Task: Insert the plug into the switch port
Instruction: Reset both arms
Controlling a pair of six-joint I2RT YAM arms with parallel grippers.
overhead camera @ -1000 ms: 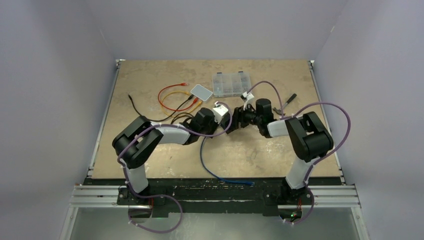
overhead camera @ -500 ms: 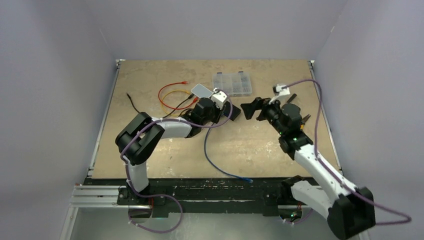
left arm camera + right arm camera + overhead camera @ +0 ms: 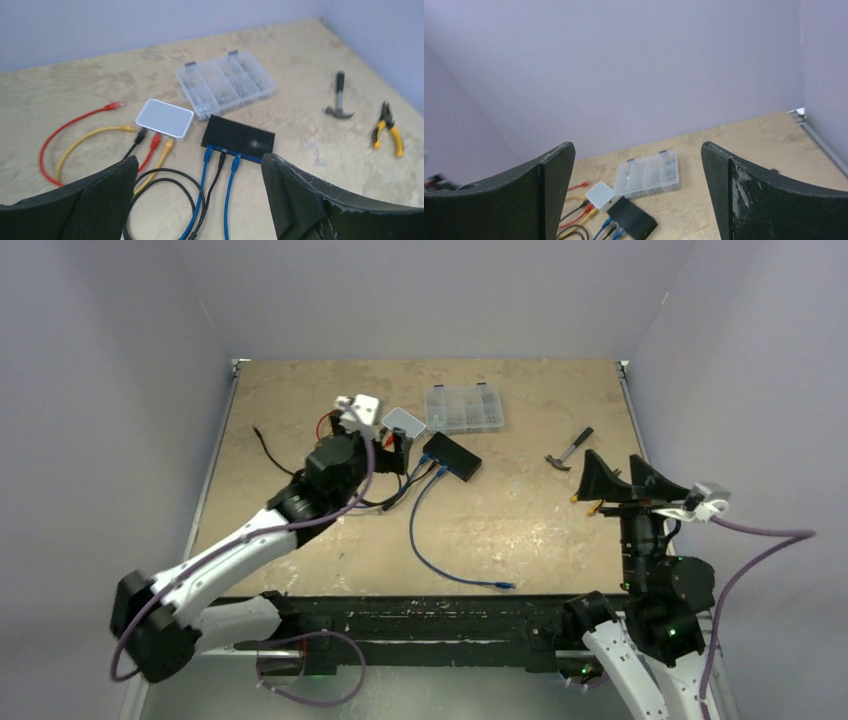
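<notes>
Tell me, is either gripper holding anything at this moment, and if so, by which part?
Nothing is held. The left gripper and the right gripper are both open, with no object between their fingers.

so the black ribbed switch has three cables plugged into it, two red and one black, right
Not red. The black ribbed switch has three cables plugged into it: two blue cables and one black cable. The left wrist view shows it.

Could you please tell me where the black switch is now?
In the top external view the black switch lies mid-table toward the far side, just nearer than the clear organizer box and right of the small white box.
</notes>
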